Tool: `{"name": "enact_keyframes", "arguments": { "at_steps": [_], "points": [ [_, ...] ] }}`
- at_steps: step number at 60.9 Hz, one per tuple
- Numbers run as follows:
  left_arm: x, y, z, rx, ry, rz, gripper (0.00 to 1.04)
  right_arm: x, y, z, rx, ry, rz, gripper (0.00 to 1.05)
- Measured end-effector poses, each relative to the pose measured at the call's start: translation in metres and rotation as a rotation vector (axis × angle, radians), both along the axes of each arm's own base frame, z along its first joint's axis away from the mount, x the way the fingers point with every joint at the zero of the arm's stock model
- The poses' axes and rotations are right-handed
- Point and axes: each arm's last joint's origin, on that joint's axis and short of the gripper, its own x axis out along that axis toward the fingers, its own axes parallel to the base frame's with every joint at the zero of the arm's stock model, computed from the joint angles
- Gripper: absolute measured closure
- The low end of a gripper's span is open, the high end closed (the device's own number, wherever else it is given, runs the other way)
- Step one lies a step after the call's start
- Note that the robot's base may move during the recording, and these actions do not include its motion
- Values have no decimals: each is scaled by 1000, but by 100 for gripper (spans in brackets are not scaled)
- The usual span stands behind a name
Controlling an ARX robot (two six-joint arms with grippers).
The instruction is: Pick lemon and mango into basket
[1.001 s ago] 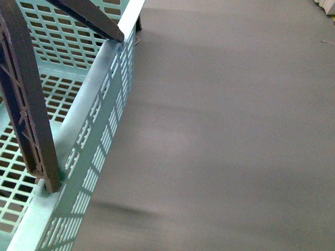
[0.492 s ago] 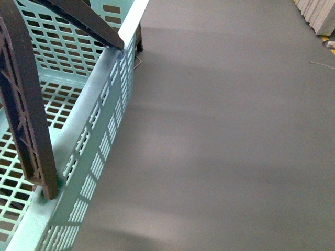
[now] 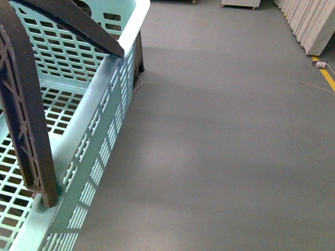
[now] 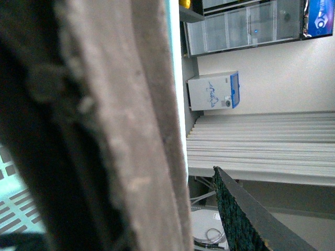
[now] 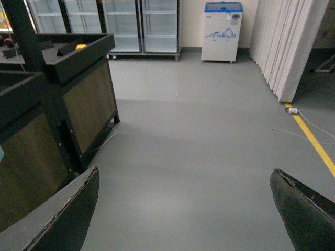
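your right pincer (image 5: pixel 184 179) gapes wide over grey floor (image 5: pixel 199 130), beside a dark display stand (image 5: pixel 86 104). a blurred brown bar (image 4: pixel 104 130) crowds the left pincer (image 4: pixel 235 209), so its gap is unreadable. the basket (image 3: pixel 70 149) sits front-left.

The right gripper (image 5: pixel 184 180) is held level, its jaws spread wide and empty, while the left gripper (image 4: pixel 235 209) shows only one dark finger, its spread unclear

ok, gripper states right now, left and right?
Left fingers: cannot tell, only one shows.
Right gripper: open, holding nothing.
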Motion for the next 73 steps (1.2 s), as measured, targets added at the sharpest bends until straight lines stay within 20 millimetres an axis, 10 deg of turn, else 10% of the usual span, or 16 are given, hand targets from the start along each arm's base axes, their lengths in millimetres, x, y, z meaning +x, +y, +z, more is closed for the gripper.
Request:
{"name": "enact_keyframes", "arguments": {
  "at_steps": [73],
  "points": [
    [0, -1, 0, -4, 0, -7, 76, 0, 0, 0, 0, 0, -2, 9]
  ]
}}
